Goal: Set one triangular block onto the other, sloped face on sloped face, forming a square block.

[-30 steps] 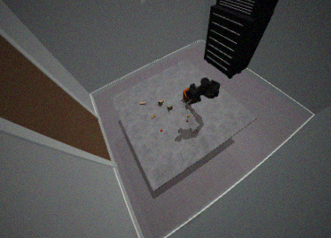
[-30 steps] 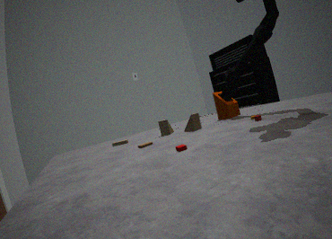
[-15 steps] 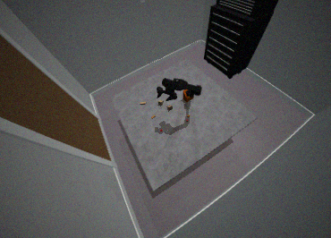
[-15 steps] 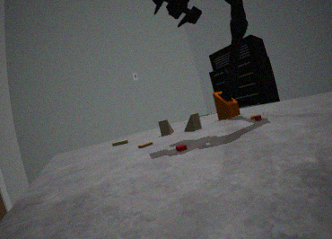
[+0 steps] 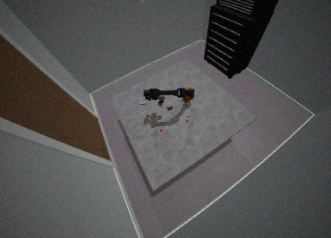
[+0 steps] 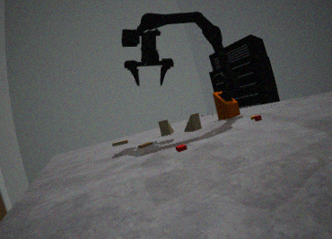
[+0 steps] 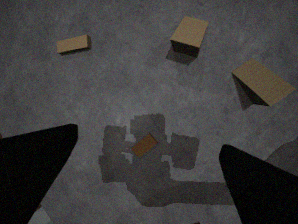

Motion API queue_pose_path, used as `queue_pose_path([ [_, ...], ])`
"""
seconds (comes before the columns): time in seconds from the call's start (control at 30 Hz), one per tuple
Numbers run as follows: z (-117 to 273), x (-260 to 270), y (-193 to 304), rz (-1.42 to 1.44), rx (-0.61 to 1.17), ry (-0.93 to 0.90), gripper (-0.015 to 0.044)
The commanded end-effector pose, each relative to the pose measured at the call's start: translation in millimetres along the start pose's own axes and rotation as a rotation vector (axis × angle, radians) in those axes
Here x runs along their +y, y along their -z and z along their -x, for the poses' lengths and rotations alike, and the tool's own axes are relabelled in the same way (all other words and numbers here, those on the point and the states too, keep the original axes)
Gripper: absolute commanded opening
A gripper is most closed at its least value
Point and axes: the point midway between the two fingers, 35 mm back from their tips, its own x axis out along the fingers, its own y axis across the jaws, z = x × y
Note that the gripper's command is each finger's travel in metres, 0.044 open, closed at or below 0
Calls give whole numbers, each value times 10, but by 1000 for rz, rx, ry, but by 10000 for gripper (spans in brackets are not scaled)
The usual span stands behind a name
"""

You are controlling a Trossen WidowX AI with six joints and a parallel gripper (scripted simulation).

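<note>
Nearest the side camera on the table [image 5: 197, 137] [image 6: 166, 187] lies a small red block [image 5: 161, 130] [image 6: 180, 147]. Beyond it lies a thin wooden piece [image 5: 153, 116] [image 6: 145, 145] [image 7: 145, 145]. Farther back, the two triangular blocks, one [image 5: 170, 107] [image 6: 193, 123] [image 7: 264, 82] nearer the arm's orange base [image 5: 189, 97] [image 6: 228, 110], the other [image 6: 165, 128] [image 7: 189, 34] farther from it, stand apart, unstacked. The gripper [image 5: 154, 96] [image 6: 150, 84] [image 7: 150, 141] hangs above the table, fingers spread and holding nothing. Behind the orange base stands a black cabinet [image 5: 228, 38] [image 6: 249, 75].

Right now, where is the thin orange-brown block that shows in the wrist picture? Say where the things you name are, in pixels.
In the wrist view, the thin block [image 7: 144, 145] lies flat on the table between the two fingertips as pictured, inside the arm's shadow, nearer the camera than both triangular blocks [image 7: 190, 32] [image 7: 263, 81].
</note>
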Motion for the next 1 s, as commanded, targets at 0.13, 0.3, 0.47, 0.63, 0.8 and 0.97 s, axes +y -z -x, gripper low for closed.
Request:
queue_pose_path([
  [0.13, -1215, -85, -492, -81, -258, 259, 440],
  [0.3, -1289, -103, -529, -84, -276, 275, 440],
  [0.47, -1344, -113, -542, -84, -276, 275, 440],
  [0.63, -1423, -129, -560, -84, -276, 275, 440],
  [0.8, -1501, -147, -580, -84, -276, 275, 440],
  [0.97, -1578, -168, -600, -84, -276, 275, 440],
])
